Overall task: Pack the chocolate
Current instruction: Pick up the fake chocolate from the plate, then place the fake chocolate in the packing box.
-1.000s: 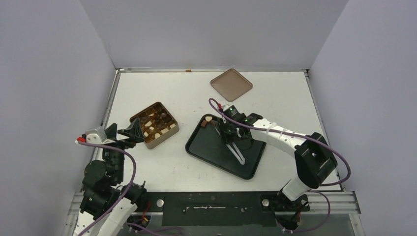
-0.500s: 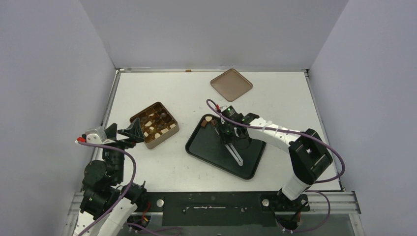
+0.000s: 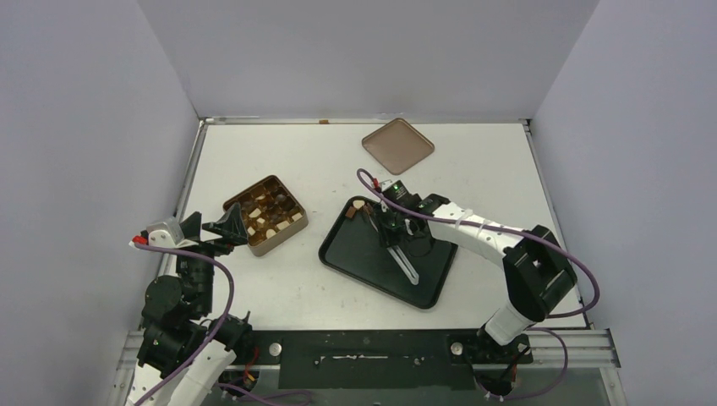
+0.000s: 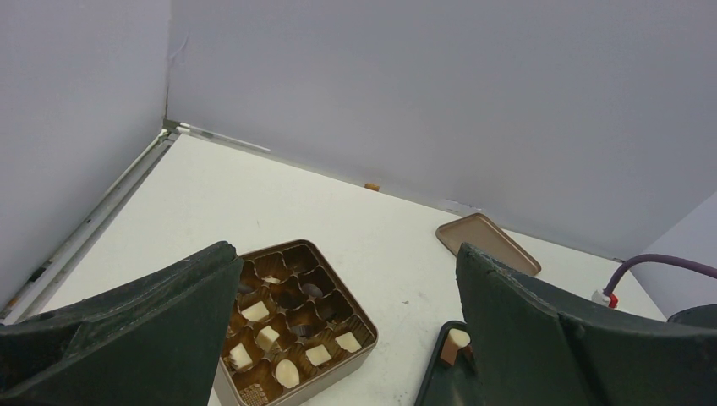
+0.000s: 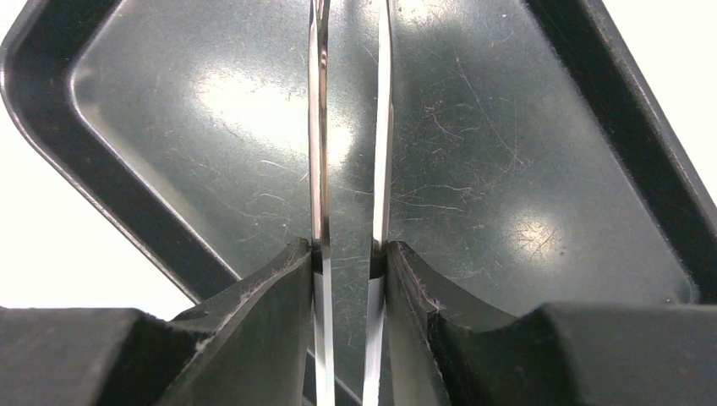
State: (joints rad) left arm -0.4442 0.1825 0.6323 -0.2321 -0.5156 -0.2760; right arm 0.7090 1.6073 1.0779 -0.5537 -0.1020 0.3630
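While the right end effector (image 3: 394, 237) hangs over the middle of the black tray (image 3: 338, 252), the two loose bits of chocolate are actually behind it. A cream piece (image 3: 358, 204) and a brown piece (image 3: 348, 215) sit right next to each other in the tray's 11 o'clock corner. That puts them at roughly 10-11 o'clock from the end effector, near it but not touching.

That end effector is clamped down on a pair of thin metal tweezers (image 5: 318, 152), whose back end sticks out toward 5 o'clock over the tray floor, so the tips point toward those two pieces. In the right wrist view the two blades run side by side with a narrow gap and nothing between them. The tips run off the bottom of the frame there, so can't tell what's at the very end.

The rest of the chocolate (image 4: 267, 337) is in the gold-brown tin (image 3: 281, 237). It sits on the worktop (image 3: 279, 161) at 9 o'clock from the tray, apart from it. Cream pieces are mostly in the nearer cells, darker ones further back.

Arm pose: the right arm comes up from its base at 5 o'clock with the elbow bent out to the right. Its forearm reaches toward 10 o'clock and the wrist is tipped down over the tray.

The left arm is folded up by the near-left corner. The left end effector (image 3: 211, 225) is just beside the tin's 9 o'clock corner, jaws spread wide with nothing in them. Can't tell if it touches the tin.

The flat brown lid (image 3: 397, 145) lies at 12 o'clock from the tray, well apart.
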